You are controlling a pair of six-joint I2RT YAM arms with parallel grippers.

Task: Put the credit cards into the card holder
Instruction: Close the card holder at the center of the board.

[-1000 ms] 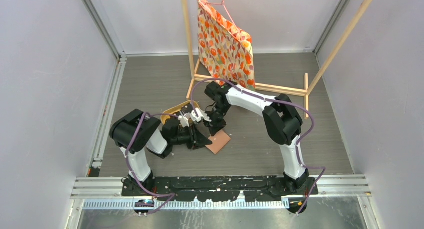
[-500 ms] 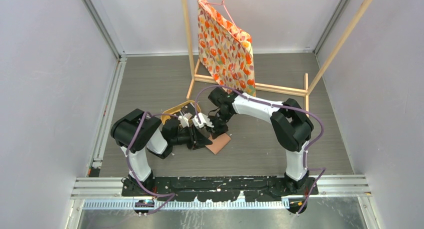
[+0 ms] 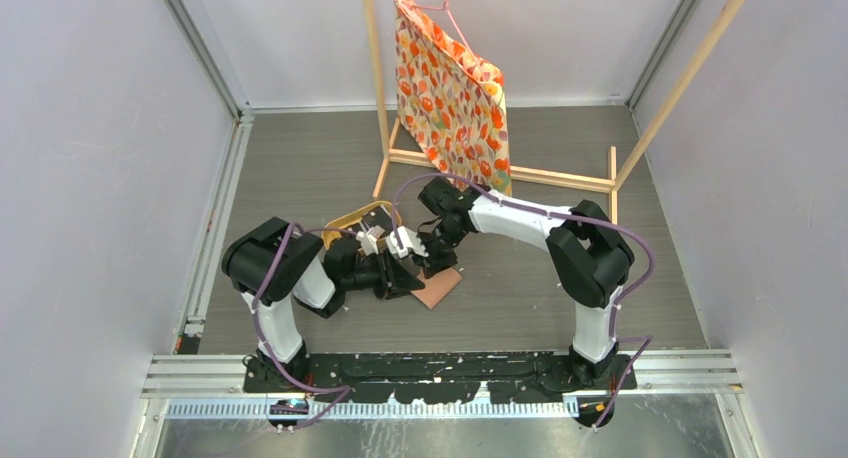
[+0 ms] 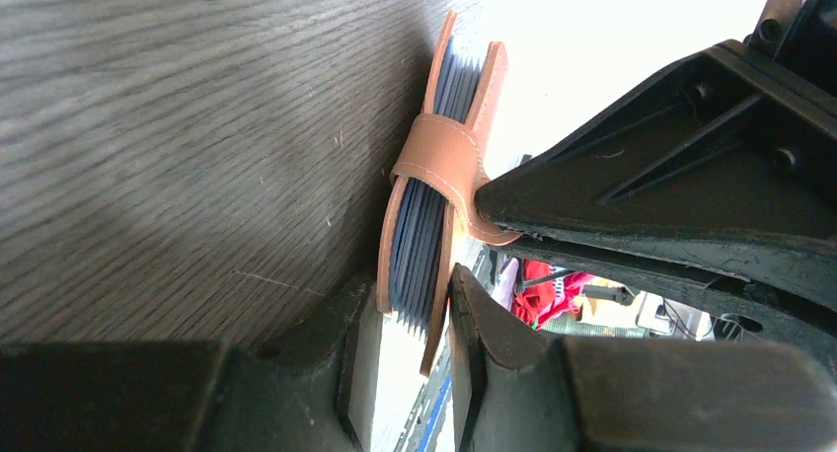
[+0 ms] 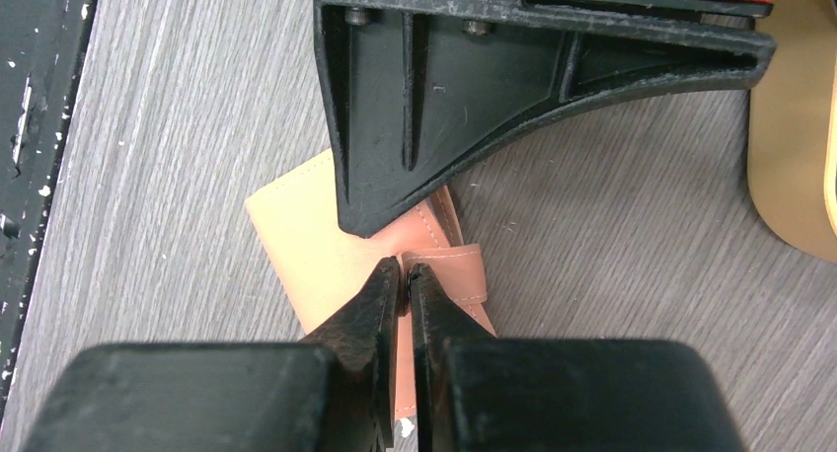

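Observation:
The salmon-brown card holder (image 3: pixel 441 287) rests on the floor between both arms. Seen edge-on in the left wrist view, the card holder (image 4: pixel 436 161) shows grey-blue slots between its two flaps, with the snap tab looped across. My left gripper (image 4: pixel 415 296) is shut on its lower end, one finger on each flap. My right gripper (image 5: pixel 405 270) is shut, its tips pinching the tab of the card holder (image 5: pixel 296 230), just under a left finger (image 5: pixel 444 107). No credit cards show plainly; whether any sit in the slots I cannot tell.
An oval yellow-rimmed wooden tray (image 3: pixel 345 221) lies just behind the left gripper and shows as the tray (image 5: pixel 790 166) at the right edge. A wooden rack (image 3: pixel 560 176) with a hanging patterned bag (image 3: pixel 450 88) stands at the back. Grey walls enclose the floor.
The right arm's gripper barely moved at the card holder while its elbow swung right. The left arm and the holder stayed put.

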